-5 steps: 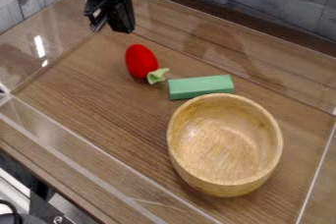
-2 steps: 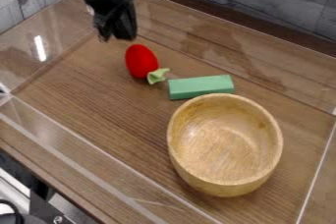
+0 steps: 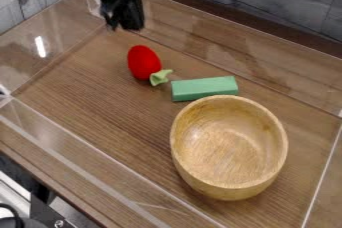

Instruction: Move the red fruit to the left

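Your end effector (image 3: 124,16) is hovering clenched and empty above the surface (image 3: 80,102). The red fruit (image 3: 143,62) is lying just below it, touching nothing.

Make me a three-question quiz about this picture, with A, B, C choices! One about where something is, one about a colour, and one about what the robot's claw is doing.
1. Where is the red fruit?
A. Inside the wooden bowl
B. On the table, beside the green block
C. In the gripper

2. What colour is the flat block?
A. Green
B. Blue
C. Yellow

3. What is the gripper doing?
A. Holding the fruit
B. Holding the bowl
C. Shut, holding nothing

Answers:
1. B, the fruit lies on the wood just left of the block.
2. A, the block is plainly green.
3. C, the closed gripper sits above the fruit, apart from it.
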Robot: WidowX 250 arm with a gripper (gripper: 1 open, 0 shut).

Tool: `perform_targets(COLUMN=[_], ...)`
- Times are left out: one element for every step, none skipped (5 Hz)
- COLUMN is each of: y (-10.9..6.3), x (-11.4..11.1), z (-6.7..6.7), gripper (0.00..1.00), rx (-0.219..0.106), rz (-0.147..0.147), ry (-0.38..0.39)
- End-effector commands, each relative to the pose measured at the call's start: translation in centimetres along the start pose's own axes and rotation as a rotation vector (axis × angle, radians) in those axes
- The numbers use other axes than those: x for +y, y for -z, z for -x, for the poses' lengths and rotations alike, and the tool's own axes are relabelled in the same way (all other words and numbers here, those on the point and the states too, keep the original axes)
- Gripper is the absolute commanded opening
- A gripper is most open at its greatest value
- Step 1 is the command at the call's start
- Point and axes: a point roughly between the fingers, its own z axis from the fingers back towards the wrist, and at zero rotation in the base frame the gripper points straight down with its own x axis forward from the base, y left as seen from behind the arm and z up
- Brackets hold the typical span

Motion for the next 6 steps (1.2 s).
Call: perform_targets(y=[-1.2, 0.7, 1.6, 0.4, -1.1, 0.5], x=[-1.1, -0.3, 0.3, 0.2, 0.0, -0.1], z=[-0.6, 0.0, 1.1, 0.9, 0.6, -0.1], gripper=[0.0, 1.0, 0.0, 0.0, 0.0, 0.0], rx=[-0.021, -0.032, -0.043, -0.028, -0.014, -0.035], rz=[0.05, 0.037, 0.044, 0.046, 0.047, 0.048], ry=[0.0, -0.002, -0.005, 0.0, 0.006, -0.047])
